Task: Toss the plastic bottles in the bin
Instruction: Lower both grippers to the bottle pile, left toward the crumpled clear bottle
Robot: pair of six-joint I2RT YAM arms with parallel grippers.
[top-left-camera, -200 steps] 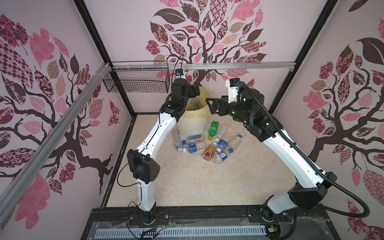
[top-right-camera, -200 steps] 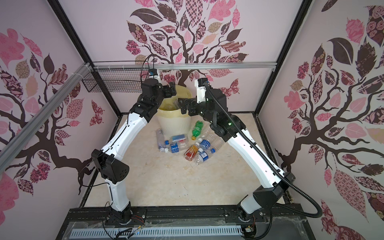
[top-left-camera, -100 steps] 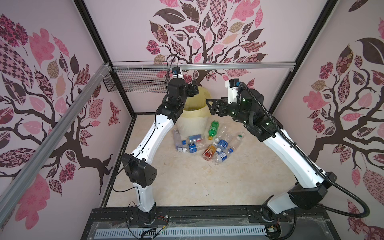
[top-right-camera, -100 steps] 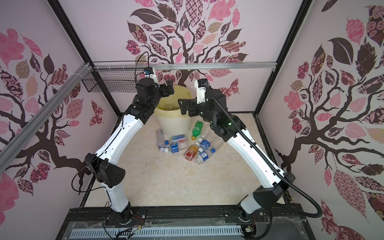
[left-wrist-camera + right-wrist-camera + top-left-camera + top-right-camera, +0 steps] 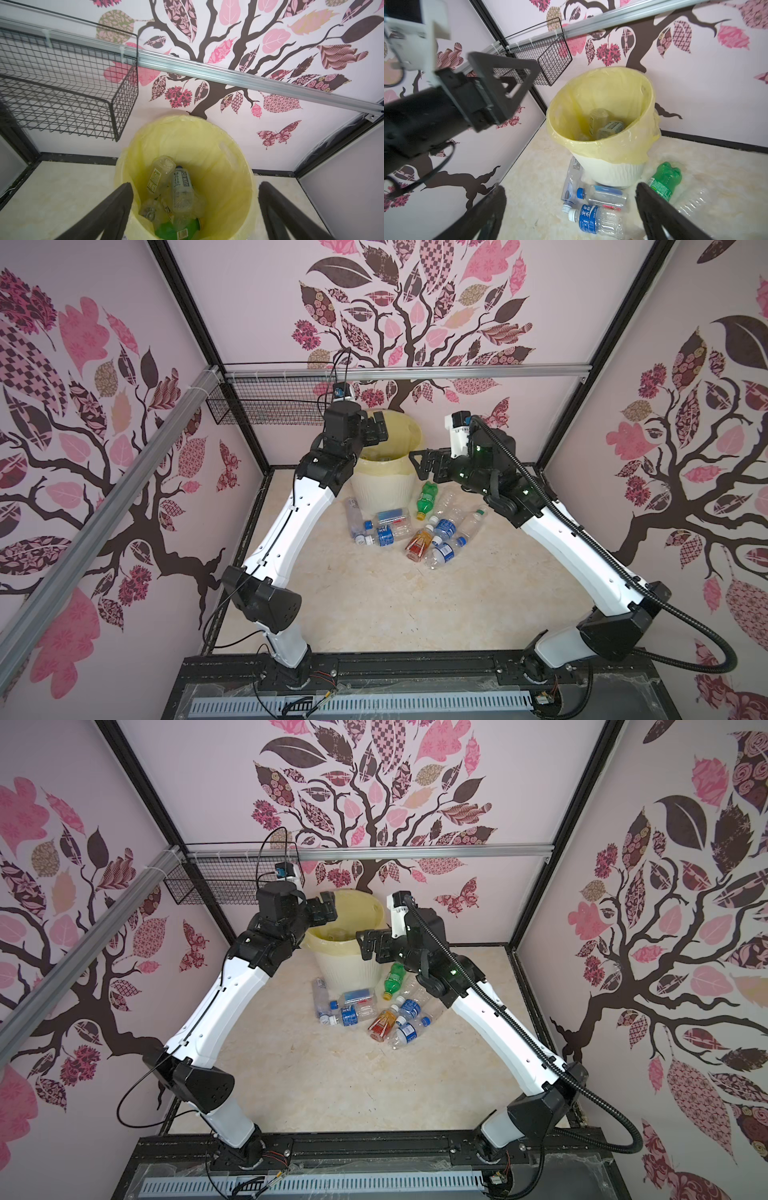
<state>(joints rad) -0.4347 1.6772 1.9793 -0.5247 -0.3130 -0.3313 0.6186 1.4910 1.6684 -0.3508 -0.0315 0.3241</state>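
The cream ribbed bin (image 5: 386,489) (image 5: 345,969) with its pale yellow bag stands at the back of the floor. My left gripper (image 5: 376,429) (image 5: 326,909) hovers open and empty above its left rim. In the left wrist view the open left gripper (image 5: 195,184) looks down on several plastic bottles (image 5: 182,187) inside the bin (image 5: 228,166). My right gripper (image 5: 419,464) (image 5: 368,946) (image 5: 571,187) hangs open and empty beside the bin's right rim. More plastic bottles lie on the floor in front: green (image 5: 427,497), amber-red (image 5: 417,545), blue-labelled (image 5: 588,218).
A black wire mesh basket (image 5: 270,406) (image 5: 62,83) hangs on the back wall, left of the bin. An aluminium rail (image 5: 415,372) runs across that wall. Patterned walls close in both sides. Bare marble floor (image 5: 395,605) stretches from the bottles toward the arm bases.
The left arm's elbow has sunk and swung left while its wrist drew back slightly over the bin's left rim. The right gripper has sunk a little and the floor bottles have not moved.
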